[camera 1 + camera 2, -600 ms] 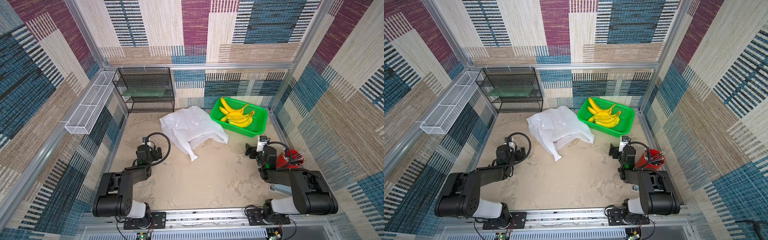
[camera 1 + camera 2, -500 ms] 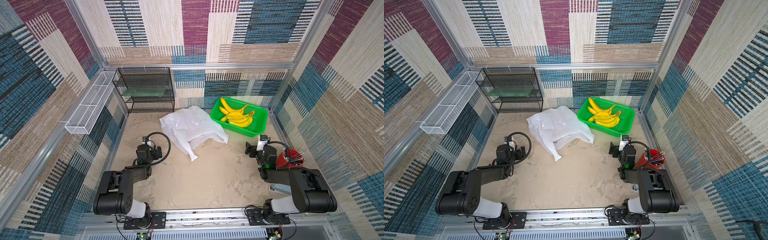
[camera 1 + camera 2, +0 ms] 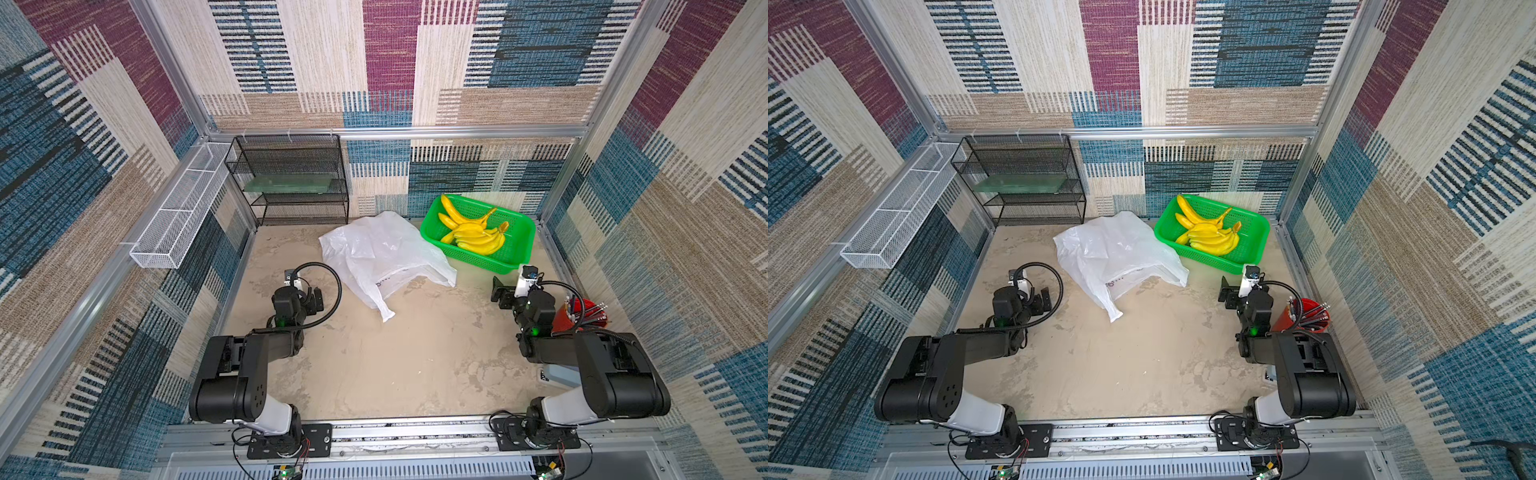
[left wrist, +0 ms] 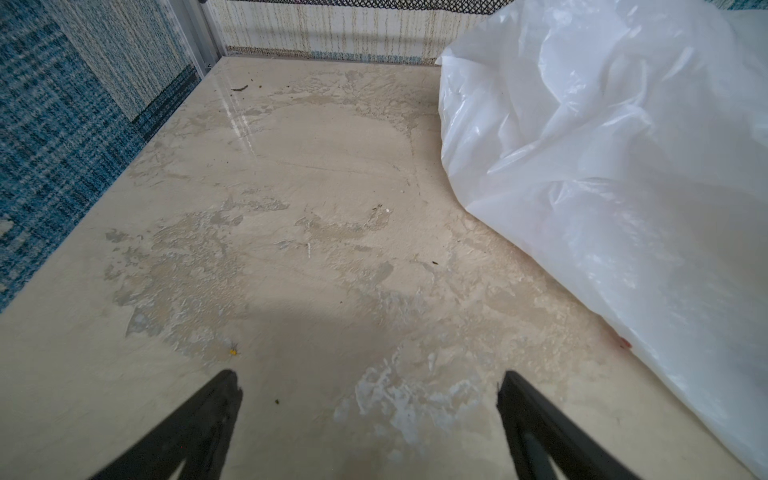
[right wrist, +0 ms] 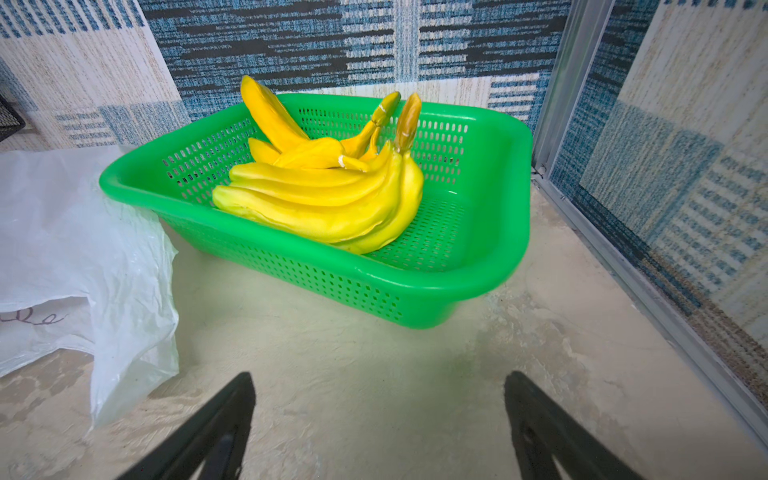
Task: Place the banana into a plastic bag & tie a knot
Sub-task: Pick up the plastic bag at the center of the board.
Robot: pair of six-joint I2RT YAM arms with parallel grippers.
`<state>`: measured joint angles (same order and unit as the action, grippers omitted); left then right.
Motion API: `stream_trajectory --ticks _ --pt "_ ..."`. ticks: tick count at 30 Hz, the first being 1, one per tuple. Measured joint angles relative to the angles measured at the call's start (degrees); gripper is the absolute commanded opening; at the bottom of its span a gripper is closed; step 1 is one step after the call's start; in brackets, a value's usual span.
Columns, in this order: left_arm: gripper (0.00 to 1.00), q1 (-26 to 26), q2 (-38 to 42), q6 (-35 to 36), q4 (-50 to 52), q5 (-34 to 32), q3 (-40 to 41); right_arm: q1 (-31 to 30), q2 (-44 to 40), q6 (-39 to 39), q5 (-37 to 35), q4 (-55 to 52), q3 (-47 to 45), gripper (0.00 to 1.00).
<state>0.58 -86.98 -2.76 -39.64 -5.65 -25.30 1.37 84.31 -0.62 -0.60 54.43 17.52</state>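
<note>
A bunch of yellow bananas [image 3: 473, 239] [image 3: 1210, 239] [image 5: 328, 195] lies in a green basket [image 3: 527, 235] [image 5: 415, 286] at the back right. Beside it on the left, the translucent white plastic bag [image 3: 382, 249] [image 3: 1113, 249] [image 4: 602, 145] [image 5: 62, 232] lies crumpled on the table. One handle strip [image 3: 384, 309] trails loose toward the front, and no knot is in view. My left gripper [image 3: 305, 291] [image 4: 370, 382] hovers low, open and empty, left of the bag. My right gripper [image 3: 513, 286] [image 5: 378, 382] is open and empty just in front of the basket.
A black wire shelf [image 3: 291, 183] stands at the back left. A white wire basket [image 3: 183, 212] hangs on the left wall. A red cup of pens [image 3: 579, 311] sits right beside the right arm. Metal frame rails edge the table.
</note>
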Motion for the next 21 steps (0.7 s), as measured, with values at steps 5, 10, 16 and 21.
stream_trajectory --ticks 5,10,16,21 --pt "0.99 0.0 0.0 0.0 -0.59 0.0 -0.04 0.0 0.04 -0.02 0.0 0.22 0.02 0.95" --pt "0.99 0.0 0.0 0.02 -0.61 0.0 -0.04 -0.02 0.04 -0.02 -0.02 0.68 0.02 0.95" --pt "0.99 -2.67 6.78 1.38 6.4 -2.43 -3.37 -4.46 -5.9 0.68 -5.57 -5.84 4.66 0.95" --pt "0.99 -6.36 18.14 0.94 13.9 -8.39 -6.88 -9.38 -17.27 -1.14 -13.84 -15.34 10.29 0.95"
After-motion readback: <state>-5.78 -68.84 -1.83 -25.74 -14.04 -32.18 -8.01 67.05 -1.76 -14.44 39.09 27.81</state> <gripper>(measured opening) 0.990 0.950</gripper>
